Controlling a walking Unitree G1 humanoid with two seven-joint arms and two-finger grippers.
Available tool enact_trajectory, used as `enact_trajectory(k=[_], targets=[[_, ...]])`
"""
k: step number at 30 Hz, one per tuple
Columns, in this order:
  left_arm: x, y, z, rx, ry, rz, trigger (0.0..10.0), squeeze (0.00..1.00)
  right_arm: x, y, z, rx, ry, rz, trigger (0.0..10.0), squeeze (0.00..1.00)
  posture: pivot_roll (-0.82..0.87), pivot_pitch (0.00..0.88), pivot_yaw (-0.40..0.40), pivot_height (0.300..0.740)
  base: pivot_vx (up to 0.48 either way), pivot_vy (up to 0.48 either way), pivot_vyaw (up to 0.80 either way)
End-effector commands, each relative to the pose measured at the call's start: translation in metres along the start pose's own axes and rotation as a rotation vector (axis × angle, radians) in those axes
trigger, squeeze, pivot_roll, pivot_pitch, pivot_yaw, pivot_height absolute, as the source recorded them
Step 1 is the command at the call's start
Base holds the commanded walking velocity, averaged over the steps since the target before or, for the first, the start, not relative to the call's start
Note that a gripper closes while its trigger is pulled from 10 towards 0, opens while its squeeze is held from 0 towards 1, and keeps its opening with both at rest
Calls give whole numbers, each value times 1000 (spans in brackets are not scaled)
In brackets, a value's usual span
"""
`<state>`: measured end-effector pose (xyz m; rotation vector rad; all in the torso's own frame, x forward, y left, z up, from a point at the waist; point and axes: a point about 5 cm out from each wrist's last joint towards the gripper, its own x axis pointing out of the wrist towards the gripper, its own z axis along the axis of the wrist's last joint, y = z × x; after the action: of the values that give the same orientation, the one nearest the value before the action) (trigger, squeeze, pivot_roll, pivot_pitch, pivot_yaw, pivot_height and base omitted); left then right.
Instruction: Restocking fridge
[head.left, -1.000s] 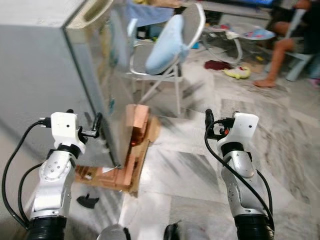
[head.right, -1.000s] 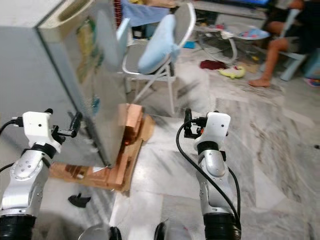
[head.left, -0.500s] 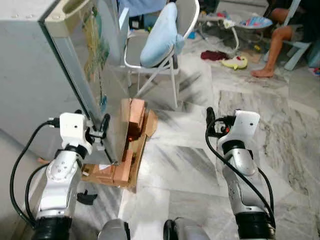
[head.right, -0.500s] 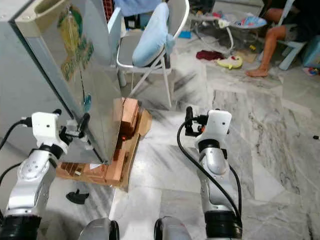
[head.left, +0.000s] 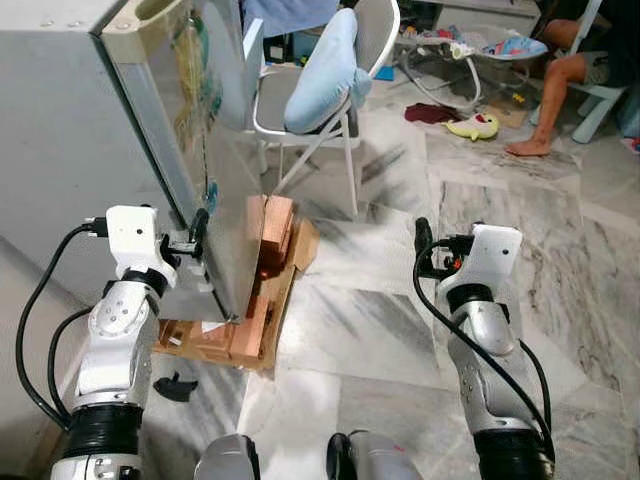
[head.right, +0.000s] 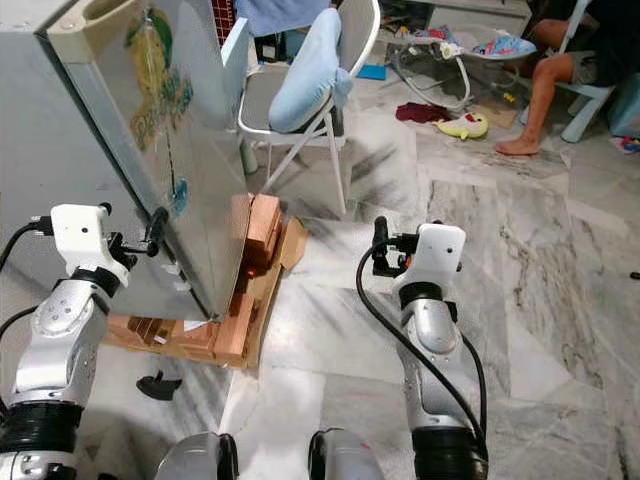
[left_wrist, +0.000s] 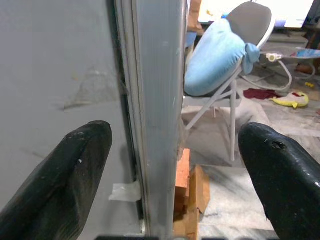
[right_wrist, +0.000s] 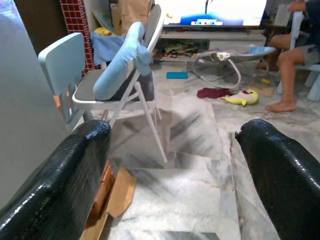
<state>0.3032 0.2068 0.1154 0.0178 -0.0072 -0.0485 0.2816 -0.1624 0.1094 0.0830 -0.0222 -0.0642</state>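
Note:
A grey fridge (head.left: 70, 130) stands at the left, and its stickered door (head.left: 215, 170) lies shut against the body. My left gripper (head.left: 197, 235) is open at the door's lower free edge. In the left wrist view that edge (left_wrist: 157, 125) runs between the two fingers (left_wrist: 75, 170), one on the fridge's side wall side and one on the door front side. My right gripper (head.left: 421, 245) is open and holds nothing. It hangs above the marble floor, well to the right of the fridge.
The fridge rests on wooden blocks and cardboard (head.left: 265, 290). A folding chair with a blue cushion (head.left: 320, 70) stands just behind the door. A person's legs (head.left: 565, 75) and toys (head.left: 472, 126) are at the far right. A small black object (head.left: 178, 385) lies by my left foot.
The camera has shifted and the picture has sharpened. My left gripper has stayed at the door's edge, at about the same height. The right arm has kept its pose.

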Motion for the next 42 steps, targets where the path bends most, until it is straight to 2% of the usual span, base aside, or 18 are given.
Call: enact_trajectory(k=[1, 6, 12, 20, 22, 24, 25, 26, 27, 30, 31, 34, 35, 37, 41, 42], targets=[[4, -2, 1, 7, -5, -5, 10000, 0, 0, 1, 6, -2, -18, 7, 10000, 0, -47, 109, -55, 740, 0, 0, 0], [22, -7, 9, -21, -26, -23, 10000, 0, -1, -4, 11, -12, -26, -3, 10000, 0, -73, 126, -59, 740, 0, 0, 0], [42, -12, 18, -7, -42, -32, 10000, 0, -3, -7, 14, -20, -28, -16, 10000, 0, -98, 153, -49, 740, 0, 0, 0], [55, -16, 22, 0, -50, -26, 10000, 0, -11, -4, 12, -13, -19, -22, 10000, 0, -106, 147, -43, 740, 0, 0, 0], [57, -30, 23, -13, -46, -105, 10000, 0, -11, -5, 12, -12, -17, -21, 10000, 0, -103, 145, -45, 740, 0, 0, 0], [52, -76, 25, 82, -58, -409, 10000, 0, -12, -6, 12, -12, -16, -22, 10000, 0, -95, 142, -47, 740, 0, 0, 0], [52, -76, 25, 82, -58, -409, 10000, 0, -12, -6, 12, -12, -16, -22, 10000, 0, -95, 142, -47, 740, 0, 0, 0], [44, -100, 24, 105, -61, -556, 10000, 0, -13, -7, 12, -12, -14, -24, 10000, 0, -92, 140, -49, 740, 0, 0, 0], [38, -115, 23, 98, -59, -628, 10000, 0, -15, -9, 12, -10, -10, -28, 10000, 0, -89, 137, -50, 740, 0, 0, 0], [21, -153, 19, 83, -65, -799, 10000, 0, -20, -10, 13, -6, -7, -34, 10000, 0, -94, 132, -49, 740, 0, 0, 0], [20, -156, 19, 81, -69, -805, 10000, 0, -21, -10, 14, -5, -8, -34, 10000, 0, -96, 131, -49, 740, 0, 0, 0], [25, -152, 16, 88, -64, -757, 10000, 0, -24, -9, 15, -3, -12, -34, 10000, 0, -102, 129, -46, 740, 0, 0, 0], [33, -135, 14, 92, -52, -674, 10000, 0, -25, -9, 15, -2, -16, -37, 10000, 0, -103, 128, -45, 740, 0, 0, 0], [37, -117, 15, 85, -50, -600, 10000, 0, -25, -10, 15, 0, -18, -39, 10000, 0, -98, 126, -45, 740, 0, 0, 0], [35, -95, 18, 72, -52, -523, 10000, 0, -25, -8, 14, -8, -12, -33, 10000, 0, -82, 125, -50, 740, 0, 0, 0], [31, -79, 17, 85, -53, -483, 10000, 0, -23, -6, 12, 1, -3, -34, 10000, 0, -73, 123, -51, 740, 0, 0, 0]])
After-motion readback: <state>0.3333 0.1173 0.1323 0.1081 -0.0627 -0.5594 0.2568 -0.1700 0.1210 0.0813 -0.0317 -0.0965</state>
